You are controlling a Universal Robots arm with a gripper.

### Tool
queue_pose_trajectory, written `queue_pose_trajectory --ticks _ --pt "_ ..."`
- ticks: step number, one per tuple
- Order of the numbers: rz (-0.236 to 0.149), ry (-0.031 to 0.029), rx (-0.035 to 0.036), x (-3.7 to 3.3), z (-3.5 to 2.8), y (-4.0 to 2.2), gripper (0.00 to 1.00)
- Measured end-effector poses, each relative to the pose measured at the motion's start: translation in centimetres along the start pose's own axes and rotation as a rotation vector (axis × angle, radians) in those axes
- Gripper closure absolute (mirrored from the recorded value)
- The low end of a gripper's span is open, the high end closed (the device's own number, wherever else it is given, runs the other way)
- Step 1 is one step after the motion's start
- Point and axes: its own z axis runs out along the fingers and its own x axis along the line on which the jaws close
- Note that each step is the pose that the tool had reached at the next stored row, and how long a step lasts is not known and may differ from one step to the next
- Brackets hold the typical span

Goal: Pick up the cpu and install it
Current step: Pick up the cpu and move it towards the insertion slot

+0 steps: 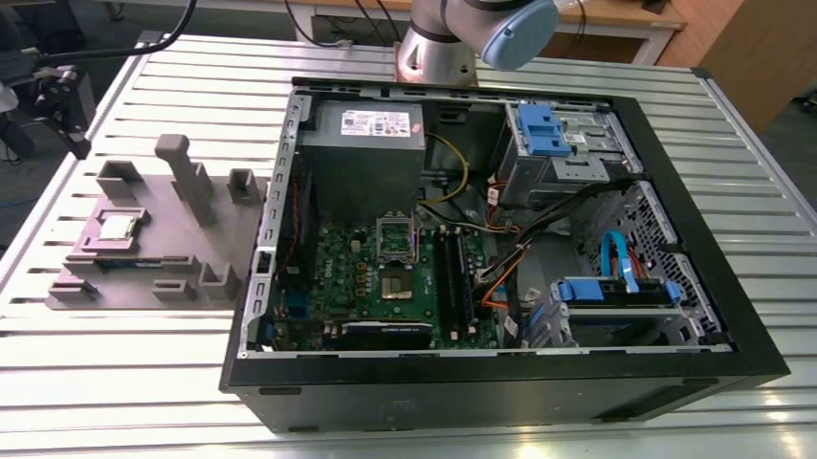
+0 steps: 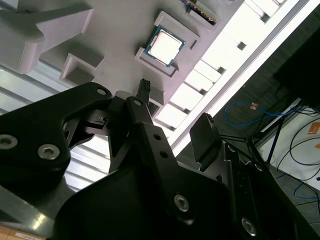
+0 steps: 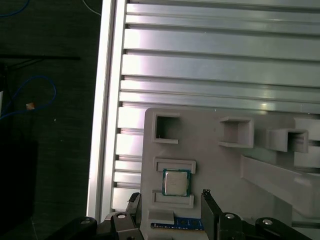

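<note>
**A:** One chip to find. Where does the cpu lie?

**B:** In the exterior view the cpu [image 1: 119, 226] sits flat, silver top up, in a square recess of the mauve-grey tray [image 1: 166, 215], toward the tray's nine o'clock edge. The tray rests on the slatted metal table [image 1: 128, 382], just beside the open computer case [image 1: 485, 392], at the case's nine o'clock.

**A:** And the gripper?

**B:** In the first wrist view the gripper [image 3: 170, 194] hangs over the tray with its dark fingers [image 3: 210, 205] part open and nothing held between them. The chip shows in the gap between the tips, untouched. The second wrist view agrees: the fingers are apart and empty, and the cpu lies in its recess beyond them. How high the tips stand above the tray, I cannot tell.

**A:** The socket?

**B:** The metal-framed socket [image 1: 397, 273] is inside the case on the green motherboard [image 1: 344, 263], near the board's middle and well apart from the cpu. The arm's base [image 1: 441, 48] stands at the case's twelve o'clock.
</note>
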Motion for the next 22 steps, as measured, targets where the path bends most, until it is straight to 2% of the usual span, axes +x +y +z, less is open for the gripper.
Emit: queue_pose_trajectory --ticks 18,22 --pt "0.0 -0.0002 -0.002 0.0 0.39 -0.22 0.41" --pt "0.0 -0.0001 -0.0029 0.01 0.47 -0.43 0.41"
